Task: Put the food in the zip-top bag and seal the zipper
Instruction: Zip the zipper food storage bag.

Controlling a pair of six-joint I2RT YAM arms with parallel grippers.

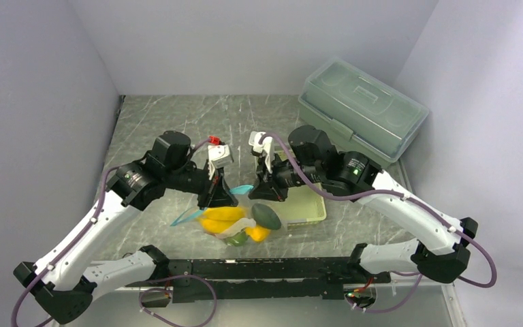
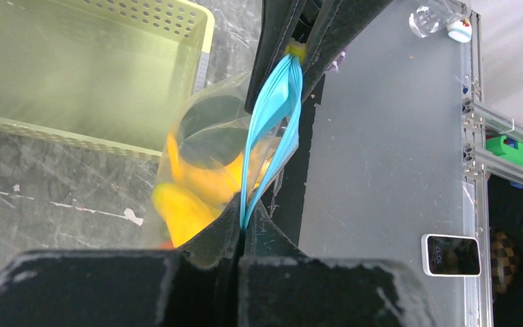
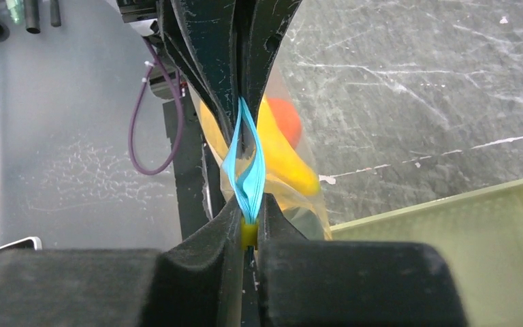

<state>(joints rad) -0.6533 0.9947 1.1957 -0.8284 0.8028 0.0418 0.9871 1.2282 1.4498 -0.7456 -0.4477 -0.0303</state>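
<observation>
Plastic this thin is going to crinkle and fold, so the zip-top bag (image 1: 245,219) is asking for a soft pull, not a hard tug. It is being held between the two claws, just beside the green basket (image 1: 311,206). The food (image 2: 191,204) is sitting inside and is likely making the bottom a bit heavy. The left gripper (image 2: 240,230) is pinching tight partway along the blue zipper (image 2: 271,119). The right gripper (image 3: 247,208) is squeezing one end, where a small yellow bit (image 3: 247,235) is showing. The zipper is looking like the stiffest part, so it is the best place to hold. Its middle is gaping a little.
</observation>
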